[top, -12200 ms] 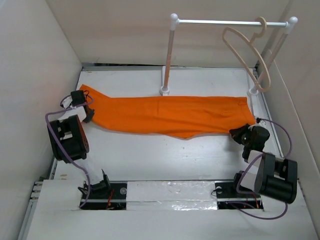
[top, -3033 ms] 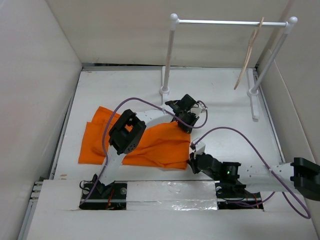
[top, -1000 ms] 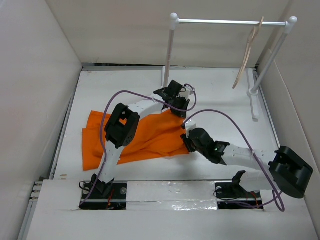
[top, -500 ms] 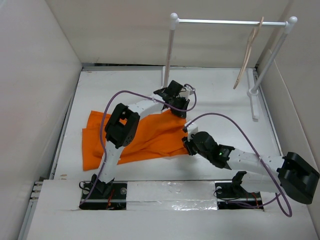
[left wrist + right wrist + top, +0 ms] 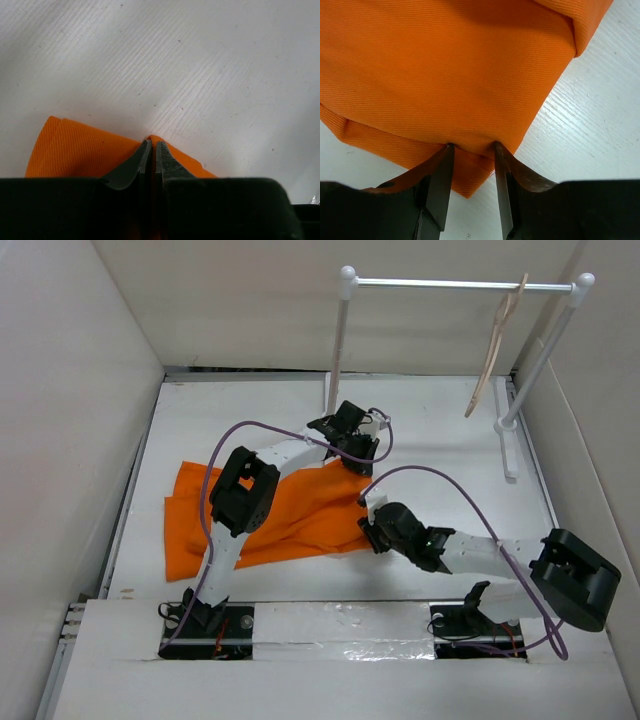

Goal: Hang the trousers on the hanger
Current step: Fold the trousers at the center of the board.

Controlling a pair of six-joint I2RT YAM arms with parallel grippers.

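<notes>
The orange trousers (image 5: 290,515) lie folded over on the table at centre left. My left gripper (image 5: 352,452) is shut on the far right corner of the fold; in the left wrist view (image 5: 151,145) orange cloth pokes out between the closed fingertips. My right gripper (image 5: 366,530) is open at the near right corner; in the right wrist view (image 5: 472,146) its fingers straddle the cloth's (image 5: 445,75) edge with cloth between them. The beige hanger (image 5: 493,345) hangs edge-on from the rod at the back right.
A white rack with a metal rod (image 5: 450,284) stands at the back, its posts (image 5: 335,350) on small feet. White walls close in the table on the left, back and right. Purple cables loop from both arms over the trousers.
Since 12 s ago the trousers went from spread flat along the back to folded at centre left. In the last second my right gripper stays at the near corner, shifting slightly; the left holds still.
</notes>
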